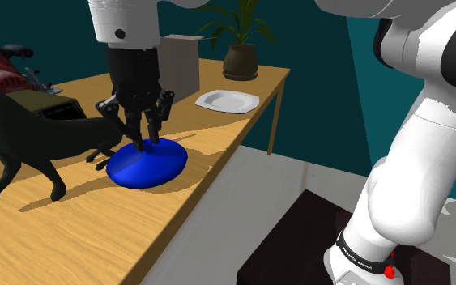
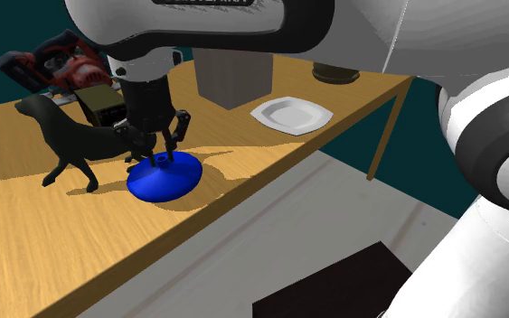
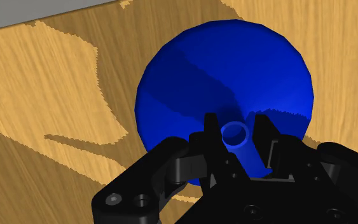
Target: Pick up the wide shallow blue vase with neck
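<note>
Wrist view: gripper [image 3: 236, 130] open around vase [image 3: 190, 76] neck.
Vase sits just beside dog [image 1: 23, 133]; I fear the narrow neck slips out on lift, tipping the wide body against the dog.

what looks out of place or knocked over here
Nothing stands out. The blue vase sits upright on the wooden table, neck up at the gripper, and the black dog figure stands on its feet beside it.
</note>
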Robot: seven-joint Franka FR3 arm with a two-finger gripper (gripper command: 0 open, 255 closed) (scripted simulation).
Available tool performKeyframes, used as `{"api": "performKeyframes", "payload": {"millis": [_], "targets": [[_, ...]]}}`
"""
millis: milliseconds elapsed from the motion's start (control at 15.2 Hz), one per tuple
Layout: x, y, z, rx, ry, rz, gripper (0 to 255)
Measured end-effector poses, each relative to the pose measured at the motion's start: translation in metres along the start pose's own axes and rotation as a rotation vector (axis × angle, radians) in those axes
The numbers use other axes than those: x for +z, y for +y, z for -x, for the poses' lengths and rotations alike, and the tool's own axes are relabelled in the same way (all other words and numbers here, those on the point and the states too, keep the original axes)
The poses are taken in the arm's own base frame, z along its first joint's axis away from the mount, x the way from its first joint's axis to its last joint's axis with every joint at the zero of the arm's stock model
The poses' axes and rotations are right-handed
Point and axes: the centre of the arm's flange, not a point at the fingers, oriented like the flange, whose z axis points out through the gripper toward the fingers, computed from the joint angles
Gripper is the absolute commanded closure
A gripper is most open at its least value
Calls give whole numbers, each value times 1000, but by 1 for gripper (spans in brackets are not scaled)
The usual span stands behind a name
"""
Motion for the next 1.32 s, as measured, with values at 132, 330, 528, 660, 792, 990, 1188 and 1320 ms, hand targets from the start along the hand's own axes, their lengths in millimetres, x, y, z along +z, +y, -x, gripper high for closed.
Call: {"api": "performKeyframes", "payload": {"millis": [132,330,528,660,792,990,1188,1320], "targets": [[0,0,0,0,0,0,255],[-2,0,0,0,-1,0,255],[-16,-1,0,0,-1,0,255],[-27,0,0,0,-1,0,255],[-36,-2,0,0,-1,0,255],[-52,-4,0,0,-1,0,255],[-67,-4,1,0,-1,0,255],[-75,-4,1,0,-1,0,255]]}}
